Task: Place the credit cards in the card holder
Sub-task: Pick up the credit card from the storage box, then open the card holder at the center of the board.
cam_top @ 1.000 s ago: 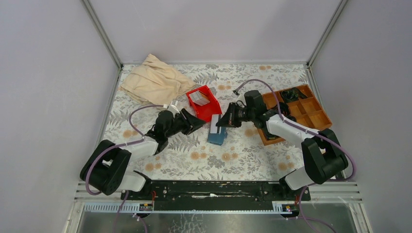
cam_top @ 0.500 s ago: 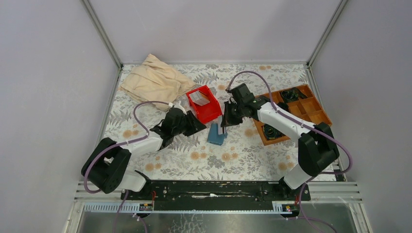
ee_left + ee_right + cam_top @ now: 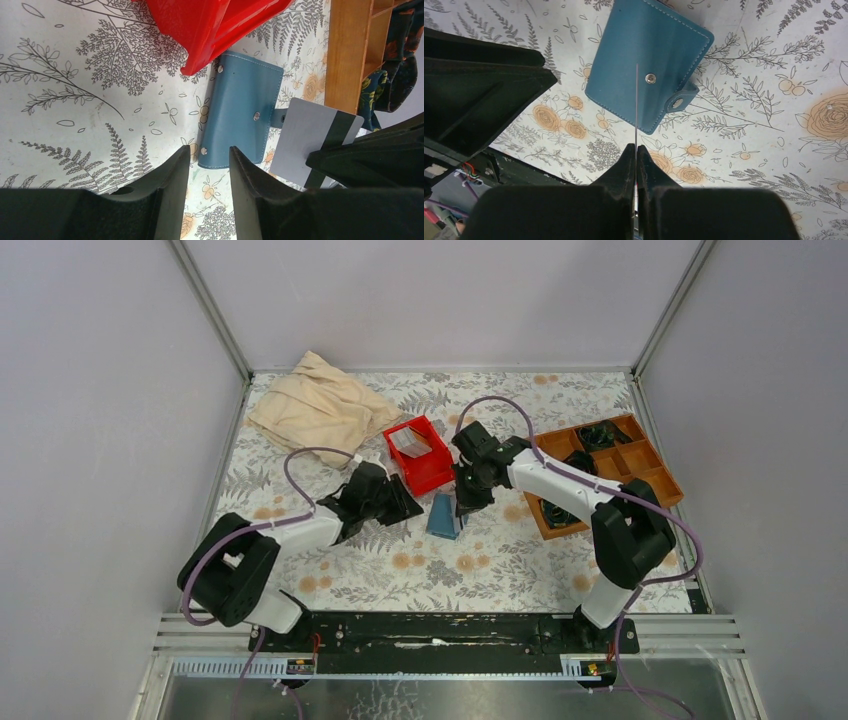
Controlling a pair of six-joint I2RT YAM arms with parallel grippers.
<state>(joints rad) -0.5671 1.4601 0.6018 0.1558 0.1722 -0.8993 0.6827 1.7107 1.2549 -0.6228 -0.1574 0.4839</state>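
Observation:
The card holder (image 3: 443,518) is a teal-blue wallet lying closed on the floral table, with its snap tab to one side. It also shows in the left wrist view (image 3: 242,112) and the right wrist view (image 3: 646,60). My right gripper (image 3: 636,150) is shut on a grey credit card with a dark stripe (image 3: 307,142). The card is held edge-on (image 3: 636,100) just above the wallet's right edge. My left gripper (image 3: 210,152) is open and empty, low over the table beside the wallet's left edge. Another pale card (image 3: 407,441) lies in the red bin.
The red plastic bin (image 3: 425,465) stands just behind the wallet and its corner overhangs it in the left wrist view (image 3: 215,25). A brown wooden compartment tray (image 3: 640,485) holding dark items is at the right. A beige cloth (image 3: 320,410) lies at the back left.
My right gripper has come down with the card and turned it edge-on over the wallet. My left gripper has moved down, closer to the table.

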